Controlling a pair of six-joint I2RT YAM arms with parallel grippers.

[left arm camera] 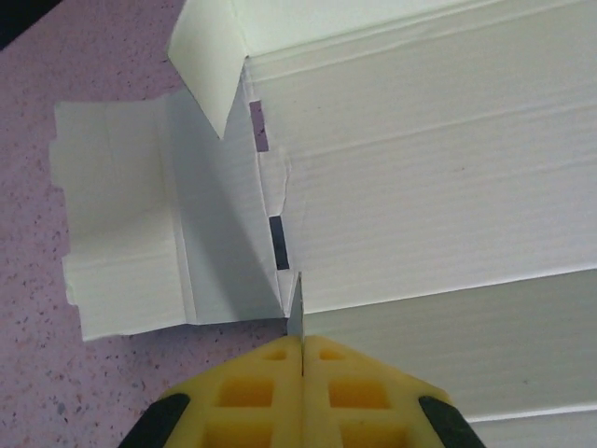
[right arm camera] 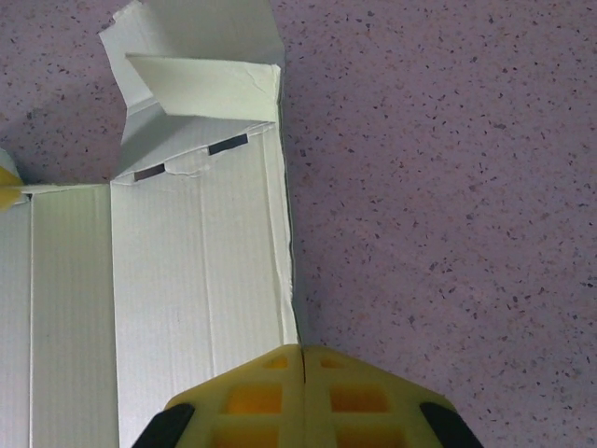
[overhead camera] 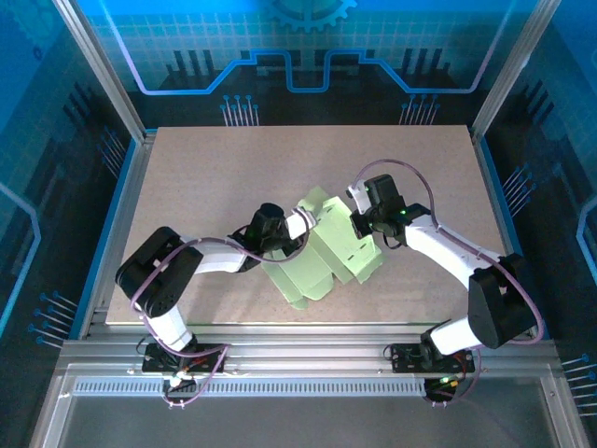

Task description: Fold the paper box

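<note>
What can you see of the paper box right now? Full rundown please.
The paper box is pale lime-green thin card, plain and faintly ribbed. It is a die-cut sheet only partly folded: long creased panels, a few of them lifted, with end flaps bent up and small dark slots along one crease. It lies slantwise mid-table on the speckled board. The left hand is pinched shut on one thin edge. The right hand is closed where another panel edge runs in.

Centre blocked by paper box [overhead camera: 322, 266]; far half of table [overhead camera: 205, 168] free.
</note>
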